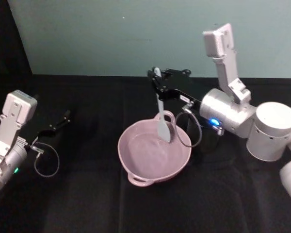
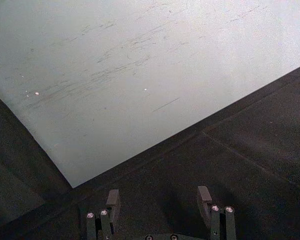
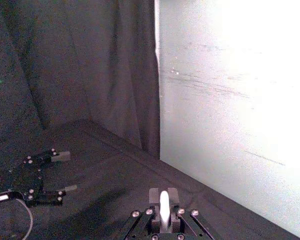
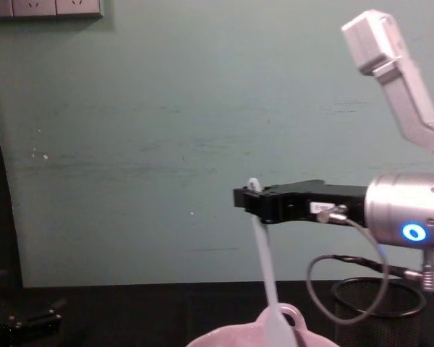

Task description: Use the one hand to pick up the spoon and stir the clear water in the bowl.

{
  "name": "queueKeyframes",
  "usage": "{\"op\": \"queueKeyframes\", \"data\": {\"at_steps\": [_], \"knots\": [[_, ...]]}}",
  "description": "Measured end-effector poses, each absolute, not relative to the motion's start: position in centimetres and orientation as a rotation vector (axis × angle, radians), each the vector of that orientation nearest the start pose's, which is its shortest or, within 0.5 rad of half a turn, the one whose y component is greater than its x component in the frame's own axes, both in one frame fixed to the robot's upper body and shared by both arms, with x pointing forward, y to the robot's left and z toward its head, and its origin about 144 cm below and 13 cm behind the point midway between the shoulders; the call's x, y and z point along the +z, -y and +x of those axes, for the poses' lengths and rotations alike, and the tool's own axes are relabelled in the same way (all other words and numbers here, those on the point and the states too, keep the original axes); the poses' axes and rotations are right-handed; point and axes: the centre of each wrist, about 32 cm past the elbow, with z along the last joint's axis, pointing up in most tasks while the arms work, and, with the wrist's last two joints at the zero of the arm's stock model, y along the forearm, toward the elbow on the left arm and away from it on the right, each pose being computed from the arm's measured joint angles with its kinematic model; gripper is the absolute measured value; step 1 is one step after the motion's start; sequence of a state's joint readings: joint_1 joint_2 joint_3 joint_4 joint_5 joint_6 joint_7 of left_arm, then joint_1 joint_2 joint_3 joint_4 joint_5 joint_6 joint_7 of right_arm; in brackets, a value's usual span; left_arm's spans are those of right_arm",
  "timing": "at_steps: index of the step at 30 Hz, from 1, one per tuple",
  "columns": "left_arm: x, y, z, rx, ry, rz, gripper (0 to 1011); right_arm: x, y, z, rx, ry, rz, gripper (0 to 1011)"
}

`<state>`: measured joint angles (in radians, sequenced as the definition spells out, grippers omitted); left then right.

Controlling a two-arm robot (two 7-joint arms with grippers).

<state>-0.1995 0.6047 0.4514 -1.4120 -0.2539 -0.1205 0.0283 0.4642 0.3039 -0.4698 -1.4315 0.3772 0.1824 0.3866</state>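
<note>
A big green wall (image 1: 111,34) stands at the back. In front of it is a table (image 1: 87,194) with a black cloth on top.

The right arm (image 1: 233,116) is fat and silver. It comes in from the right side and reaches to the middle of the table. The left arm (image 1: 7,141) sits far off on the left side. The left gripper (image 1: 63,119) is low near the cloth, well apart from the bowl. Its two fingers (image 2: 204,196) are spread wide with nothing between them.

The pink bowl (image 1: 122,150) sits in the middle of the table. It is round and shiny, with a small loop handle (image 1: 168,115) on its far rim. A black mesh cup (image 4: 380,318) stands just beside the bowl, on the right, under the right arm.

The right gripper (image 1: 155,75) is black and long. It hangs high over the far rim of the bowl. It is pinched tight on the top of the spoon (image 1: 162,121).

The spoon is white and thin. It hangs almost straight down from the gripper. Its flat end is inside the bowl, near the loop handle. I cannot tell if it touches the water.

A grey cable (image 1: 189,131) loops down from the right arm, beside the bowl. A small blue ring (image 4: 414,232) glows on the silver wrist.
</note>
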Motion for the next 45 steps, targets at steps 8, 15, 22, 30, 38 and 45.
{"op": "queueKeyframes", "data": {"at_steps": [8, 15, 22, 30, 38, 45], "knots": [[114.0, -31.0, 48.9, 1.248, 0.285, 0.304, 1011, 123.9, 19.8, 54.0, -0.789, 0.048, -0.098, 110], [114.0, -31.0, 48.9, 1.248, 0.285, 0.304, 1011, 123.8, 18.7, 53.0, -0.734, 0.047, -0.113, 110], [114.0, -31.0, 48.9, 1.248, 0.285, 0.305, 1011, 123.6, 16.4, 52.1, -0.658, 0.035, -0.111, 110], [114.0, -31.0, 48.9, 1.248, 0.285, 0.304, 1011, 123.8, 15.1, 52.6, -0.636, 0.037, -0.097, 110], [114.0, -31.0, 48.9, 1.248, 0.285, 0.304, 1011, 123.5, 15.2, 54.4, -0.666, 0.034, -0.088, 110], [114.0, -31.0, 48.9, 1.248, 0.285, 0.304, 1011, 123.1, 17.1, 55.9, -0.755, 0.013, -0.077, 110]]}}
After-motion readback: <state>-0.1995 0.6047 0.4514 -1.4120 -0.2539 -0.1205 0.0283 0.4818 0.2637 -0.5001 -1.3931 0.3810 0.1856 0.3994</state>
